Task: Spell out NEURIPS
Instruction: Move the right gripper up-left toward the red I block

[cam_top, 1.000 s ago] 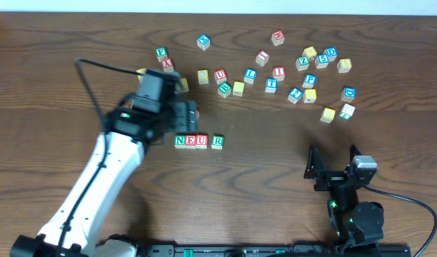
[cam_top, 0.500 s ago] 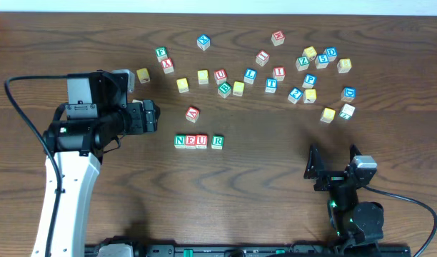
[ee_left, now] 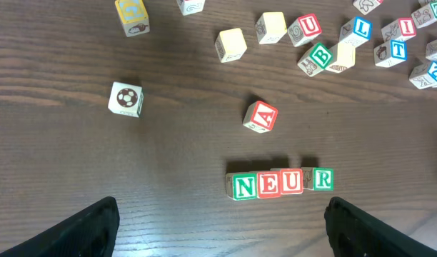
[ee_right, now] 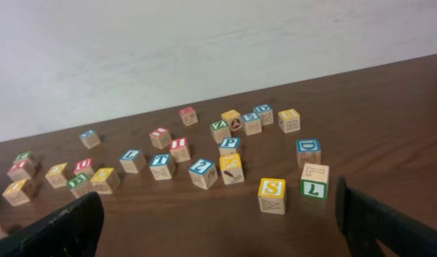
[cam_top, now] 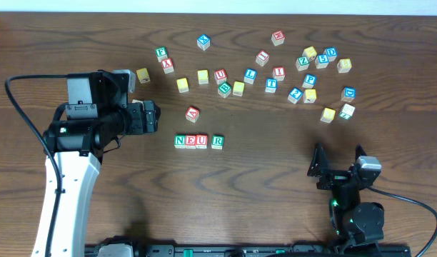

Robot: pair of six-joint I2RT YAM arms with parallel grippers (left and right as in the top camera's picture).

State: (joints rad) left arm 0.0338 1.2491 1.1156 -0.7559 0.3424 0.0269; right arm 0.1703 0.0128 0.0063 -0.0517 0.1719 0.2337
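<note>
Pulled back leftward since a second ago, our left gripper hangs wide open and empty, apart from the four cubes lined up: green N, red E and red U touching, green R just beside (one red A cube sits behind them). Three more lie loose in the scatter: one red I, one blue P, one yellow S. Our right gripper is also spread open, holding nothing.
</note>
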